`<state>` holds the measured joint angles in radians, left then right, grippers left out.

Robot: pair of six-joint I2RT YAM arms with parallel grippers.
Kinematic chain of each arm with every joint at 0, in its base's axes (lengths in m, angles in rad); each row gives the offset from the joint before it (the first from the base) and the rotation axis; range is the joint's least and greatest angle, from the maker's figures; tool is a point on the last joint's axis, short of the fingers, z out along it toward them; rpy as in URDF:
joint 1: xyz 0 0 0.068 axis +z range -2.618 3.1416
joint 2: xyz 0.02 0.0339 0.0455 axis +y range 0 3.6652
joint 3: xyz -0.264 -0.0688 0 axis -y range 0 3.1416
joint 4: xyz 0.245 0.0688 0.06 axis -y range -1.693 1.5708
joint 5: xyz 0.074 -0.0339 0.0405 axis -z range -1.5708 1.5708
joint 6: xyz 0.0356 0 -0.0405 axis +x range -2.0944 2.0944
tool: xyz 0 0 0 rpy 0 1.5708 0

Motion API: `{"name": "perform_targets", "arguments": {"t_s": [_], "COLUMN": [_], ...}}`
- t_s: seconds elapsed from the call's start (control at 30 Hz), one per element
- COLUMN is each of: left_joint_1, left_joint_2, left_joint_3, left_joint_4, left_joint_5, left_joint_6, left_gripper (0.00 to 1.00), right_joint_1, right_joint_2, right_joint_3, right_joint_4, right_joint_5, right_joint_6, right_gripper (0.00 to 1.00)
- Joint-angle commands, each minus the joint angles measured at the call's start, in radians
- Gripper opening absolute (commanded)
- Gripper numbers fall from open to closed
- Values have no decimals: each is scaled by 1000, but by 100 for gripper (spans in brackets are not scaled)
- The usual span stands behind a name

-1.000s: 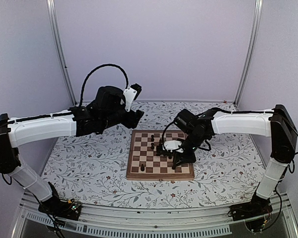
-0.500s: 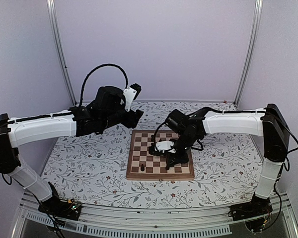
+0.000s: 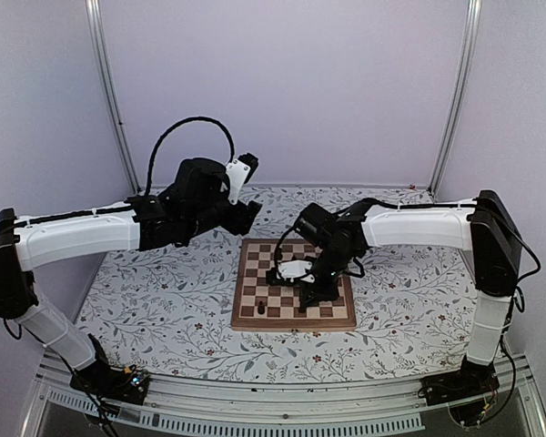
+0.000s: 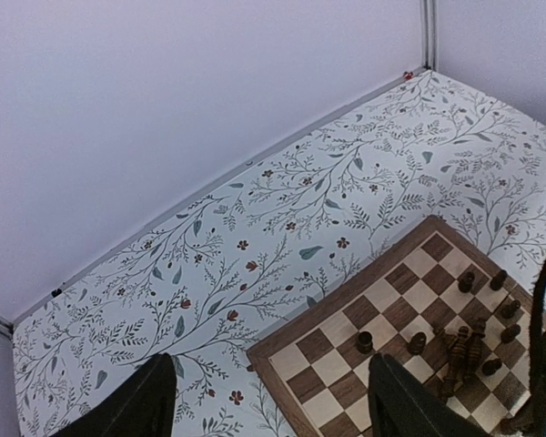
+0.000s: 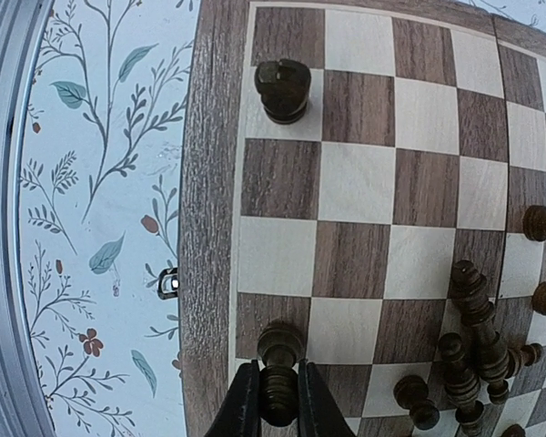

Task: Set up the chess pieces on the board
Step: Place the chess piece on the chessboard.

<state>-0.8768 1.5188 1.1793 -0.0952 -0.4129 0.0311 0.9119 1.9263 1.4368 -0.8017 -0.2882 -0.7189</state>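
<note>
From the top camera, a bench [image 3: 164, 300] covered in a leaf-and-flower print is filling the floor of a booth with pale lilac walls [image 3: 291, 82] and two slanting metal posts [image 3: 109, 91]. One board [image 3: 296, 324] is lying on the bench, roughly central. Two arms are showing. The left arm [image 3: 82, 232] is reaching out above the bench beyond the board's far left corner, and the right arm [image 3: 419, 223] is bending down over the board's middle. Dark chess pieces [image 3: 261, 308] are dotting the board. One is standing alone by the board's near left corner; the rest are too small to count here.

From the left wrist, the left fingers [image 4: 136, 410] are standing wide apart and gripping nothing, hanging high over the bench just off one corner of the board. About seven pieces are standing upright on the part of the board that is showing. At least two more are lying toppled among them.

From the right wrist, the right fingers [image 5: 244, 405] are pinching closed around one upright pawn [image 5: 279, 364], which is sitting in the column of squares next to the board's border. A second lone piece is standing further along that same column. A small metal clasp [image 5: 168, 282] is sticking out from the board's outer edge. Toward the board's middle, at least six pieces are crowding together, some upright, some fallen.
</note>
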Motion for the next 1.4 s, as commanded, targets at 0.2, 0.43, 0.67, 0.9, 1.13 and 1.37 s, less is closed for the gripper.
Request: {"name": "perform_targets", "arguments": {"t_s": [0.2,0.43,0.67,0.9,1.13,1.37], "left_joint_1": [-14,-13,-13,-14,-13,-13], "left_joint_2": [-20,-23,-23,-29,-32,-31], "left_joint_3": [22,22,22,21,20,19], "left_joint_4": [0,2,1,3,3,4], "left_joint_5": [-12,-13,-13,-15,-17,-17], "left_joint_6": [9,10,9,12,14,15], "left_gripper": [74,74,74,74,74,74], "right_joint_1": [23,41,57,73,85,90], "right_joint_2": [23,37,84,117,132,125], "right_joint_3": [28,57,127,162,165,161], "right_joint_4": [-6,-7,-22,-33,-47,-63], "right_joint_5": [22,40,48,53,46,41], "right_joint_6": [10,16,28,32,22,12], "right_gripper": [5,4,4,5,5,6]}}
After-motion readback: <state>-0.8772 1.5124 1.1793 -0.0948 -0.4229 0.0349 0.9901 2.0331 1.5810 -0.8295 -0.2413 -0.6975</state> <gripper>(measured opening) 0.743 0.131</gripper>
